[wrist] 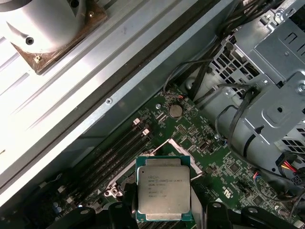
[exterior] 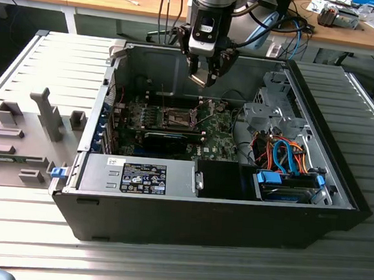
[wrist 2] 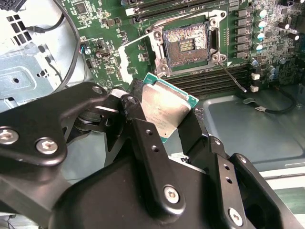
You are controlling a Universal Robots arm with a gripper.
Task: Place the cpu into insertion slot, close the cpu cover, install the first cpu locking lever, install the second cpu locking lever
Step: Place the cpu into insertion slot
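Observation:
My gripper point(exterior: 202, 75) hangs inside the open computer case, above the green motherboard point(exterior: 217, 132), and is shut on the cpu point(wrist 2: 164, 107). The cpu point(wrist: 163, 193) is a flat square chip with a silvery top and a green edge, clamped by two opposite sides between the black fingers point(wrist 2: 131, 102). The insertion slot point(wrist 2: 186, 44) lies uncovered on the board beyond the chip, its dark contact field inside a shiny metal frame. In the exterior view the insertion slot point(exterior: 176, 118) sits below the gripper and slightly to that view's left. A thin locking lever point(wrist 2: 232, 76) sticks out beside the slot. I cannot pick out the cpu cover.
Long memory slots point(wrist 2: 214, 78) flank the socket. A metal drive cage point(exterior: 273, 111) with orange and blue cables point(exterior: 286, 154) fills the case on the exterior view's right. The power supply point(exterior: 142, 175) lies along the near wall. A grey fixture tray point(exterior: 18, 140) sits outside the case.

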